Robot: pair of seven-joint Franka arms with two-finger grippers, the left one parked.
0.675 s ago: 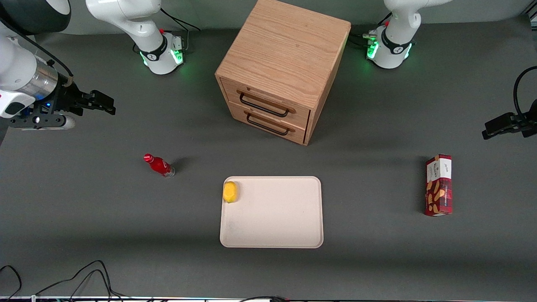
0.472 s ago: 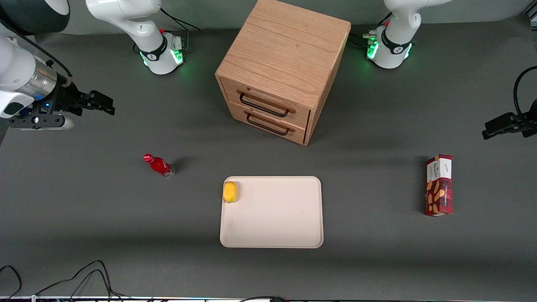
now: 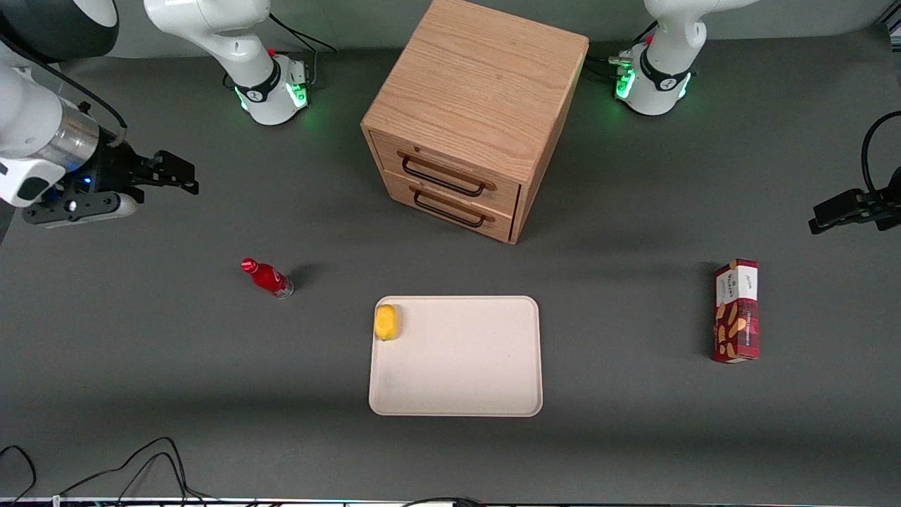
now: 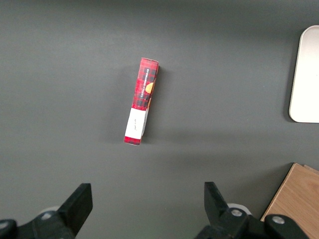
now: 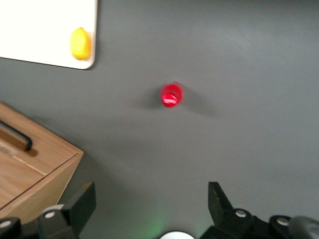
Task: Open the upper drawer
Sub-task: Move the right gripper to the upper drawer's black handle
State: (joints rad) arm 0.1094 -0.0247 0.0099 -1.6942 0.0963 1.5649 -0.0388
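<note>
**Claw wide apart in the air, upper drawer closed**

The claw (image 3: pixel 184 177) hangs above the grey table (image 3: pixel 141 366) toward the working arm's end, well apart from the wooden cabinet (image 3: pixel 479 91). Its fingers (image 5: pixel 82 201) are spread and hold nothing; the right wrist view shows the gap between them plainly, while the front view shows only dark fingertips side on.

Near the claw, and nearer the front camera, stands a small red bottle (image 3: pixel 269 278). The right wrist view sees it from above as a red round cap (image 5: pixel 171 94).

Nearer the front camera than the cabinet lies a pale tray (image 3: pixel 464 380) with a yellow lemon (image 3: pixel 386 322) in one corner, at its rim.

The upper drawer (image 3: pixel 450 174) sits flush in the cabinet front, its black handle (image 3: pixel 442 177) above the matching lower drawer (image 3: pixel 457 208). The right wrist view catches only a corner of the cabinet and one end of a handle.

Toward the parked arm's end lies a red snack box (image 3: pixel 736 310). The left wrist view shows its narrow edge, along with a tray corner and a cabinet corner.
</note>
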